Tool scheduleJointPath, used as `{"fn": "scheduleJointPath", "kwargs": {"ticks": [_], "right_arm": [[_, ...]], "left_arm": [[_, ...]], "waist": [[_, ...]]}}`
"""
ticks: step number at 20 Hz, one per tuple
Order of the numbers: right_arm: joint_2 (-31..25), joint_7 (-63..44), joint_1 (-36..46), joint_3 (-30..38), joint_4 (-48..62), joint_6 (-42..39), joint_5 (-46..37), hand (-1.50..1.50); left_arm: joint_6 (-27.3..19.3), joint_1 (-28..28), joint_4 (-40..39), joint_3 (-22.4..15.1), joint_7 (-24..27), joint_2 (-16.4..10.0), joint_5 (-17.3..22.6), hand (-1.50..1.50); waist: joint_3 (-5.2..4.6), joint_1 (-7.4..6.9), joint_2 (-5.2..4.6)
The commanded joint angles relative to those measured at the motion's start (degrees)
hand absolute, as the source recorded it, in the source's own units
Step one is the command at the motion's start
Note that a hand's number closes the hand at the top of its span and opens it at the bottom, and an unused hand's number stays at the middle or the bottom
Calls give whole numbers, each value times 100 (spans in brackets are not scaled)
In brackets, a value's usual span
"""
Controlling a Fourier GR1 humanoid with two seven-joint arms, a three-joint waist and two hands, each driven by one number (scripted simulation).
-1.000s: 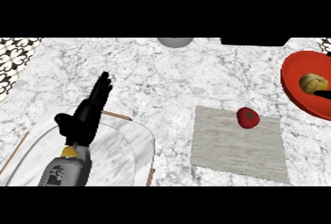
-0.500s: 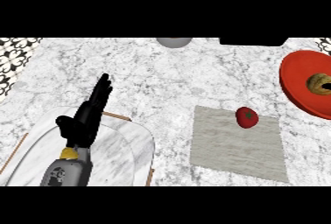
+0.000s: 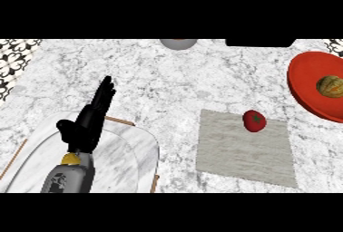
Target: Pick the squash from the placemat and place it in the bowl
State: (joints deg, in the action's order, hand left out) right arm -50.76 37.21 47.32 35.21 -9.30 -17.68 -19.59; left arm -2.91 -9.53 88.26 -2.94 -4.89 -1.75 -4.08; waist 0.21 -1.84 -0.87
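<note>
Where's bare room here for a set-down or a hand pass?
Free: marble counter between left hand and placemat, up to the grey object at the far edge; placemat's near half, below the red fruit. Crowded: red bowl with squash at right.

I found the tan ribbed squash [image 3: 330, 86] resting inside the red bowl [image 3: 303, 84]; the grey placemat [image 3: 244, 158] lay flat nearby.
</note>
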Motion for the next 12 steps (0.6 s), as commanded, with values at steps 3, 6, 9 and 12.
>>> {"fn": "scheduleJointPath", "kwargs": {"ticks": [3, 6, 9, 12], "right_arm": [[-524, 185, -389, 229, 110, -1173, 309, -150], [-453, 375, -653, 278, 150, -1392, 386, -150], [-498, 448, -827, 229, 78, -1783, 403, -150], [-451, 491, -845, 190, -62, -1703, 405, -150]], "left_arm": [[-46, 217, -85, -101, 236, 67, -121, 0], [-54, 87, 77, -139, 44, 119, -84, 0], [26, -20, 84, 81, -133, -94, 5, 0], [-10, -73, -378, 30, 328, 74, -35, 0]], "waist": [[5, 23, -1], [12, 0, -5], [9, 23, 12], [10, 23, -17]]}}
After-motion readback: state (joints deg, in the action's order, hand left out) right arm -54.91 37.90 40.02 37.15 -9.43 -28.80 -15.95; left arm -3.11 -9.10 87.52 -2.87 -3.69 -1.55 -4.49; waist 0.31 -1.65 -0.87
